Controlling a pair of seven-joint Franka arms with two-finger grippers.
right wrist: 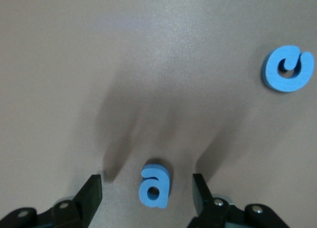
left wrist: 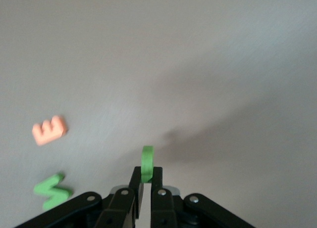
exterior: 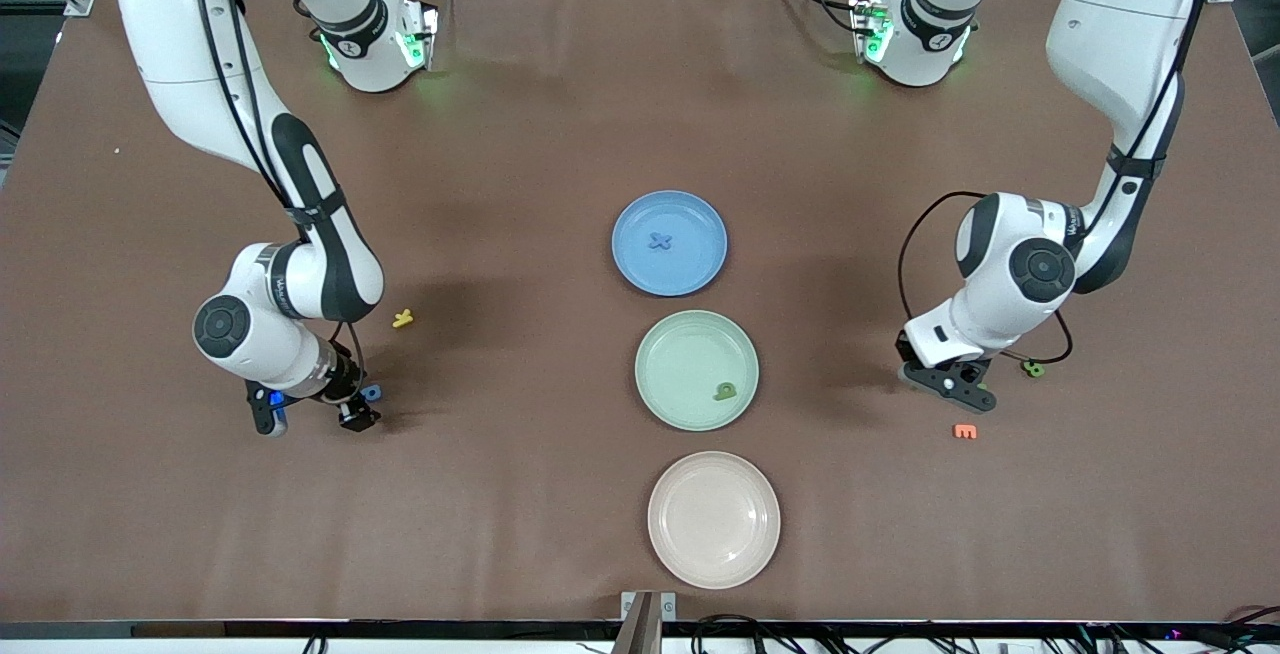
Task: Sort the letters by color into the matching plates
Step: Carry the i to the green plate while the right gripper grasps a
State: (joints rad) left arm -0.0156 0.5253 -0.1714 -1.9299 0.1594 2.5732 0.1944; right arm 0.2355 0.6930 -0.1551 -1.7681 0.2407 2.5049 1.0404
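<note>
My left gripper is shut on a green letter, held edge-on low over the table toward the left arm's end. Another green letter lies on the table beside it. My right gripper is open, low over the table, with a blue letter "a" lying between its fingers, untouched. A second blue letter lies just outside them. The blue plate holds a blue letter. The green plate holds a green letter.
A cream plate lies nearer to the front camera than the green plate. An orange letter lies near my left gripper. A yellow letter lies near my right arm.
</note>
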